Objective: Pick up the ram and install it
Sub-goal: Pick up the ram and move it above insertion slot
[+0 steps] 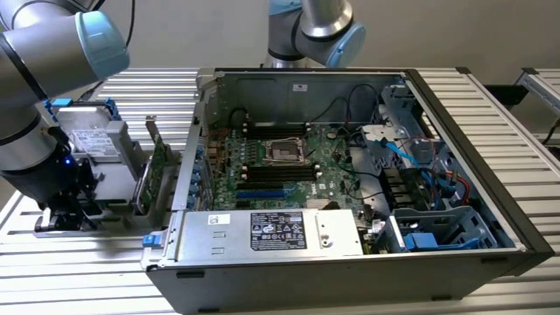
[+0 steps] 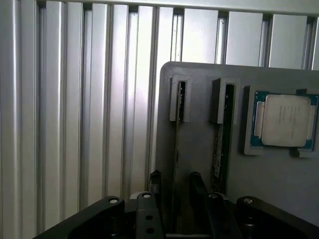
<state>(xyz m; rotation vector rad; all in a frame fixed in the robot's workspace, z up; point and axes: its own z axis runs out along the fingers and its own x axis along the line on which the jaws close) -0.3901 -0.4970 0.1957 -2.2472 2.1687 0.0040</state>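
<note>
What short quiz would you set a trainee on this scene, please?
1. True or false: the fingers of the gripper stand on either side of a ram stick that is set on edge in the grey holder.
2. What lies in the holder's pocket beside the two sticks? A) a CPU B) a fan C) a hard drive
3. Fill in: in the exterior view, the open computer case lies to the exterior view's ____ of the holder.

Key: 1 true; 2 A; 3 right.
</note>
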